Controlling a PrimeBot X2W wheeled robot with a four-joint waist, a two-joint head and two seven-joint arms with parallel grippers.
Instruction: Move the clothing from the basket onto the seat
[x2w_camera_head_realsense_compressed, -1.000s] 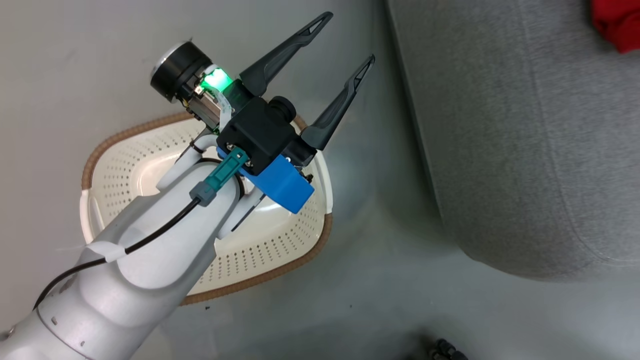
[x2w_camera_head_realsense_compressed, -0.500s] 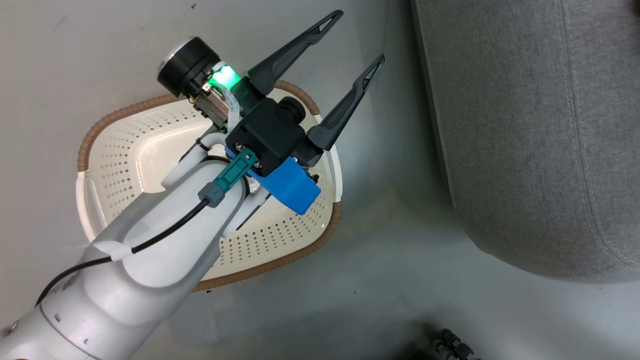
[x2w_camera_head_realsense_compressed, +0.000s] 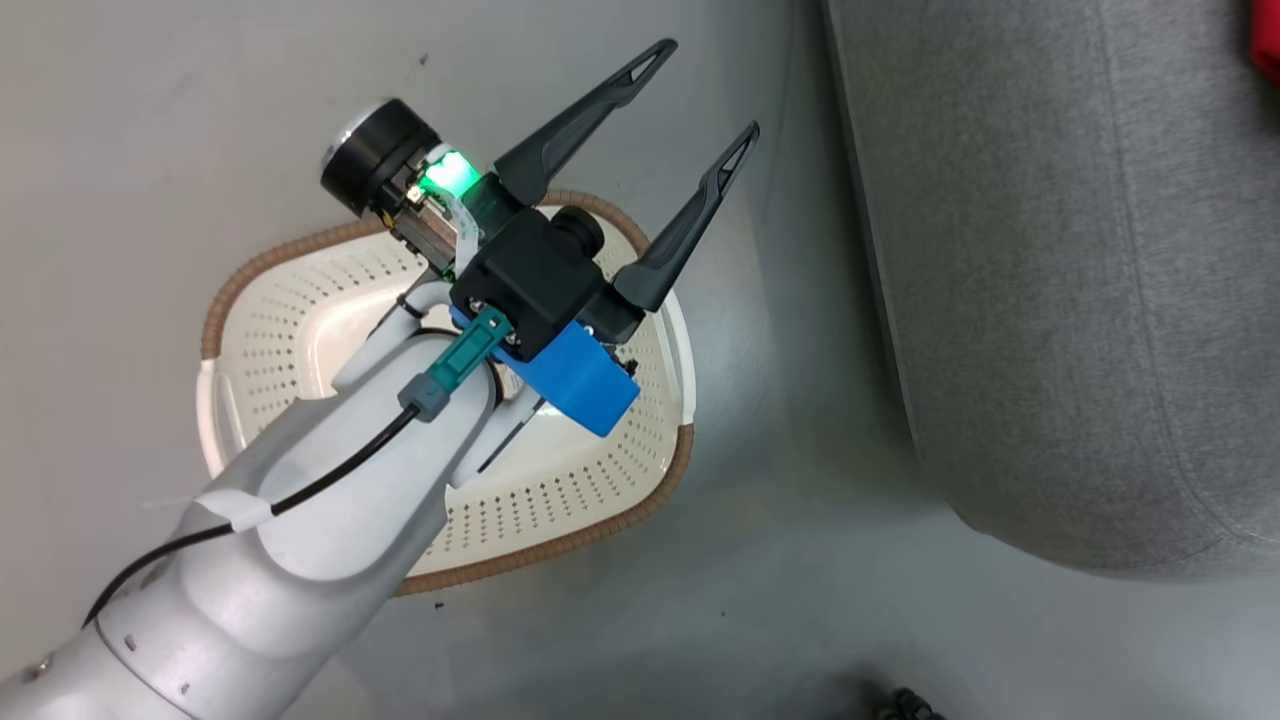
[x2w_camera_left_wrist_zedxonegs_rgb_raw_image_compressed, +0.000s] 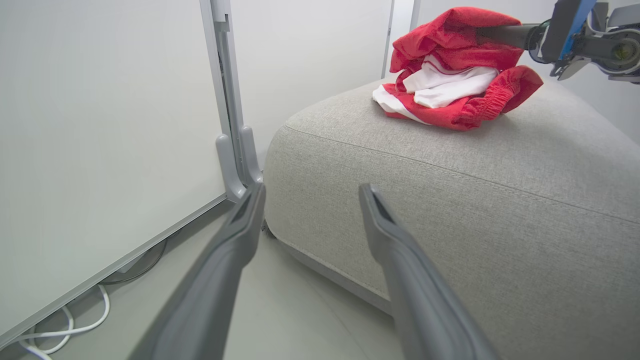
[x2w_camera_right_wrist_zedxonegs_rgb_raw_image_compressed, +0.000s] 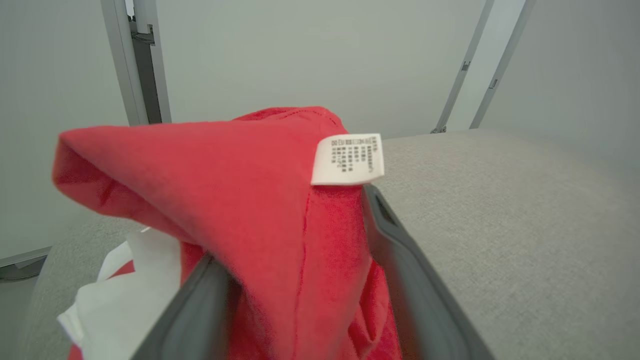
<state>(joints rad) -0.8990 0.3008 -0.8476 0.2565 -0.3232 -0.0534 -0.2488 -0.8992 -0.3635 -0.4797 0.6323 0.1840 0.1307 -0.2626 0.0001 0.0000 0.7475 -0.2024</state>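
The soft bright red garments with white panels (x2w_camera_left_wrist_zedxonegs_rgb_raw_image_compressed: 450, 85) lie heaped on top of the large grey fabric-upholstered seat cushion (x2w_camera_left_wrist_zedxonegs_rgb_raw_image_compressed: 450, 200), well back from the rounded corner nearest the left wrist camera, which is where the task wants them. The right end effector (x2w_camera_right_wrist_zedxonegs_rgb_raw_image_compressed: 290, 225) is at that heap. Its two dark fingers (x2w_camera_right_wrist_zedxonegs_rgb_raw_image_compressed: 415, 280) stand apart, and a fold of red cloth rises loosely between them with the small white care label (x2w_camera_right_wrist_zedxonegs_rgb_raw_image_compressed: 348, 159) uppermost. Nothing looks pinched (the fold fills the gap but is not squeezed flat), so I judge this a release, the fingers spread to leave the garment on the cushion. The cloth drapes over one finger, though, so a careless pull-back could drag it towards the seat's edge.

The left end effector (x2w_camera_head_realsense_compressed: 708, 88) hangs wide apart and holds nothing. It is above the far rim of the cream-white perforated plastic laundry basket with a brown woven-look rim (x2w_camera_head_realsense_compressed: 300, 330), which sits on the pale grey floor (x2w_camera_head_realsense_compressed: 760, 600) near the seat's side. That closeness probably keeps each carry short. The pale forearm (x2w_camera_head_realsense_compressed: 330, 520) covers the middle of the basket, and the walls and bottom that show around it carry no garment. If the hidden part is equally bare, the task is at its last step.
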